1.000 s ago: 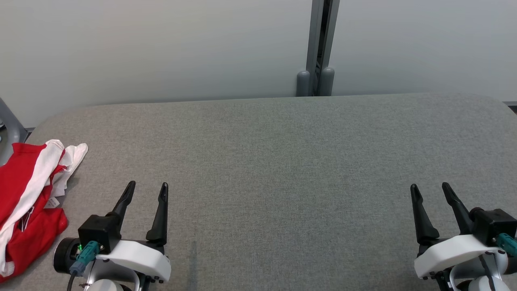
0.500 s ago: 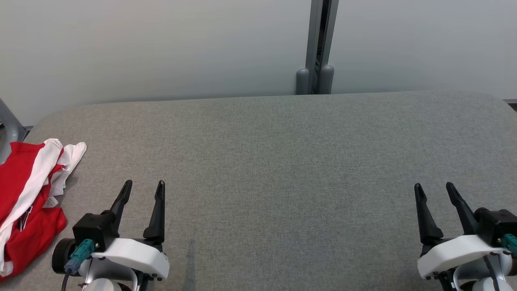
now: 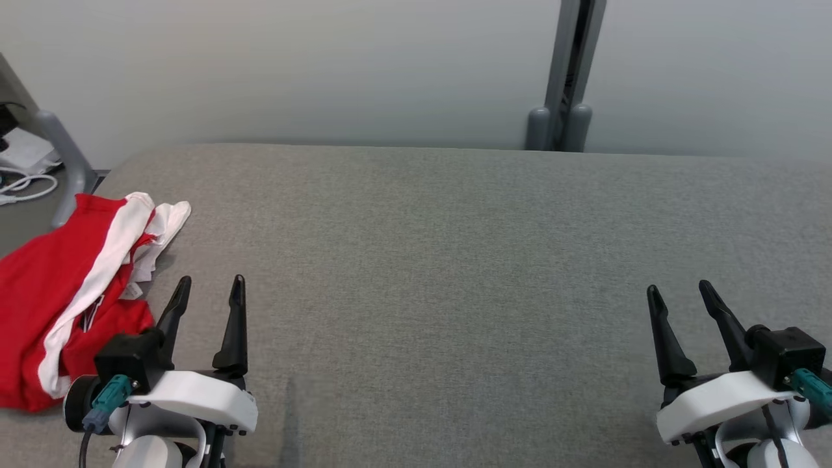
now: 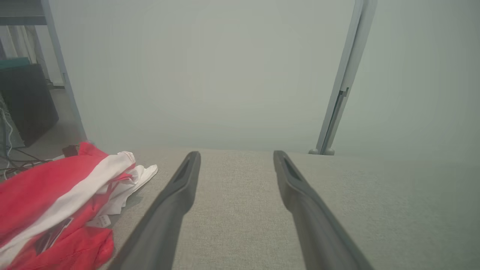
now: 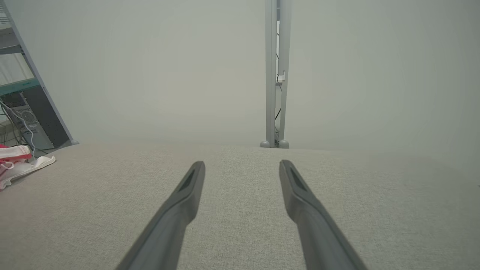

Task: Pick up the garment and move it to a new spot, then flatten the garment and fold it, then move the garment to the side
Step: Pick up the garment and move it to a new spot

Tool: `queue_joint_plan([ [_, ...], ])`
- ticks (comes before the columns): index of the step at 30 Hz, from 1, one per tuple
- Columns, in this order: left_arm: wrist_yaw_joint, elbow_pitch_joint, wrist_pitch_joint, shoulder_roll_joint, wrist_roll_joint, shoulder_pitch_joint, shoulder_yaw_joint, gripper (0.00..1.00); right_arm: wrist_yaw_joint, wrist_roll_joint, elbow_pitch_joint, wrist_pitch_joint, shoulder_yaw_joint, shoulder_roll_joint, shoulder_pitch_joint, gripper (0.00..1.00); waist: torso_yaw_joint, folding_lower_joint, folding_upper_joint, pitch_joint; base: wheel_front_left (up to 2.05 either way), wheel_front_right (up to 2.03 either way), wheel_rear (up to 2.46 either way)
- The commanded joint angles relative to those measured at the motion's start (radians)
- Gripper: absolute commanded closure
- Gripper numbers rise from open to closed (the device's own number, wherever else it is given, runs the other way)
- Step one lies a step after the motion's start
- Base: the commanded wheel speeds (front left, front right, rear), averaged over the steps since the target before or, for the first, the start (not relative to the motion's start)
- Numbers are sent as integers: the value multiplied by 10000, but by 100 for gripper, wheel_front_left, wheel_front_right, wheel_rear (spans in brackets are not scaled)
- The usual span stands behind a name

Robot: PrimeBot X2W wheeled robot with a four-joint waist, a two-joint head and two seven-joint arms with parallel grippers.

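Garment [image 3: 58, 292] work has not started, so plan your reach. Nearest you, the left gripper [image 3: 212, 281] and the right gripper [image 3: 678, 286] hover over the grey desk [image 3: 422, 260], both released, jaws apart, holding nothing. Just beside the left gripper's outer finger, the red and white garment lies crumpled at the desk's left edge, and part of it seems to spill over. If you pinch only a loose top layer, the rest may drag or slide off the edge. Beyond, a post [image 3: 569, 65] stands against the wall, well apart.
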Motion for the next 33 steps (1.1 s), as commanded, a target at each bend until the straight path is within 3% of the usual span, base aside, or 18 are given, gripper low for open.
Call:
queue_joint_plan([
  [1, 37, 30, -59, 87, -15, -206, 62, 0, 4, -52, -119, 24, 18, -26, -49, 0, 433, -1, 0, 88, 0, 0, 0],
  [16, 300, 79, -325, 253, -273, -153, 454, 0, 3, 30, -834, 389, 776, -57, -188, 0, 2477, -1, 0, 285, 0, 0, 0],
  [33, 418, 95, -333, 289, -392, -62, 401, 0, 4, 84, -815, 442, 874, -42, -141, 0, 2956, -1, 0, 241, 0, 0, 0],
])
